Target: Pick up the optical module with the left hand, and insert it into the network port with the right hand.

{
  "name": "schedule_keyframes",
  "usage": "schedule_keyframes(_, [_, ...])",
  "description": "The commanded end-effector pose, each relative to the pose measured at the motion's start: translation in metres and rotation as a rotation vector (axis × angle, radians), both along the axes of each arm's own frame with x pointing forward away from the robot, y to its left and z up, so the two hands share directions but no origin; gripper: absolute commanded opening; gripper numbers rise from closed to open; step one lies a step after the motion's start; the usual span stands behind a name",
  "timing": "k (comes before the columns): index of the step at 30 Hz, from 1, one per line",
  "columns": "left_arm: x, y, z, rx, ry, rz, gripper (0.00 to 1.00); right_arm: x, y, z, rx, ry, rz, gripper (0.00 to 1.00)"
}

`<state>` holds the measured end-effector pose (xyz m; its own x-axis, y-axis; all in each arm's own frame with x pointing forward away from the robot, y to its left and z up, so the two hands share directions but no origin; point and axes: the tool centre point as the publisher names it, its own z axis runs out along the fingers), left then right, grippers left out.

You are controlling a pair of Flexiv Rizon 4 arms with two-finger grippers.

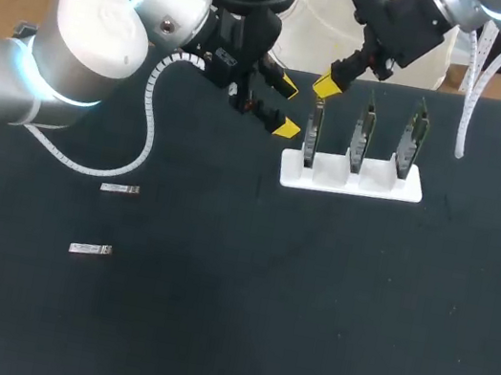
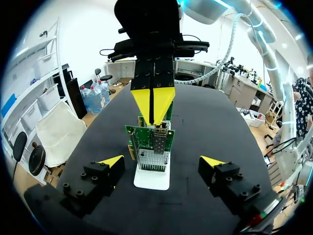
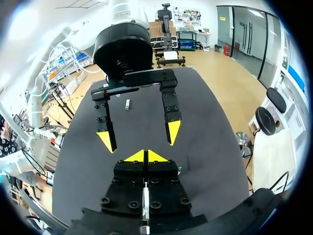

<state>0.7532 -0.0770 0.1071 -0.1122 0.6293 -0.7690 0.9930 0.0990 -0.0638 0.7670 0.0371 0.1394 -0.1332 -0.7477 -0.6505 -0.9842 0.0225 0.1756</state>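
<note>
Right hand (image 3: 145, 155) fingers together, left hand (image 3: 139, 137) spread ahead, dark table (image 3: 210, 122)

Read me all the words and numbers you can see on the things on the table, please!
No text here can be read.
Far optical module: any label is too small to read.
Near optical module: any label is too small to read.
Circuit board in the white holder: any print is too blurred to read.

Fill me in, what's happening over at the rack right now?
The right gripper is shut just above the end card of the white rack; whether it holds a module is unclear. The left gripper hangs open beside it. An optical module and a second module lie on the table.
</note>
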Motion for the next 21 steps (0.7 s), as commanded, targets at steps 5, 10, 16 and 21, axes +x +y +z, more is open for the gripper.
schedule_keyframes(5, [0.0001, -0.0007, 0.0003, 0.004, 0.001, 0.001, 1.0, 0.0001, -0.0012, -0.0181, -0.008, 0.012, -0.001, 0.0])
schedule_keyframes(10, [0.0001, -0.0007, 0.0003, 0.004, 0.001, 0.001, 1.0, -0.0008, -0.002, -0.0218, -0.017, 0.018, -0.003, 0.0])
schedule_keyframes(16, [0.0001, -0.0007, 0.0003, 0.004, 0.001, 0.001, 1.0, -0.0008, -0.0025, -0.0244, -0.018, 0.027, -0.008, 0.0])
schedule_keyframes(21, [0.0001, -0.0007, 0.0003, 0.004, 0.001, 0.001, 1.0, -0.0011, -0.003, -0.0241, -0.01, 0.028, -0.011, 0.0])
